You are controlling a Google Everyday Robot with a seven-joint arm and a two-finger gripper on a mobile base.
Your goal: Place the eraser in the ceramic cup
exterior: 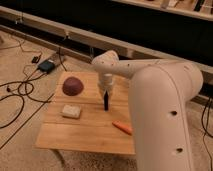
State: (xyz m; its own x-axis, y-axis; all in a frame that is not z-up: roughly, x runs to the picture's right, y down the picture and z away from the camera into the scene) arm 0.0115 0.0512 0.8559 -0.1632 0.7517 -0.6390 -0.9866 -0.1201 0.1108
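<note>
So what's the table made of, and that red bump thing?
The table looks like pale wood: matte, with a board seam. The dark red dome looks smooth, perhaps plastic or glazed ceramic; can't tell. The gripper hangs above the table's middle, holding the eraser.

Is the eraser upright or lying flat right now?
Upright: the eraser stands vertical directly under the claw, over the wooden table. Whether its lower end touches the table: cannot tell.
</note>
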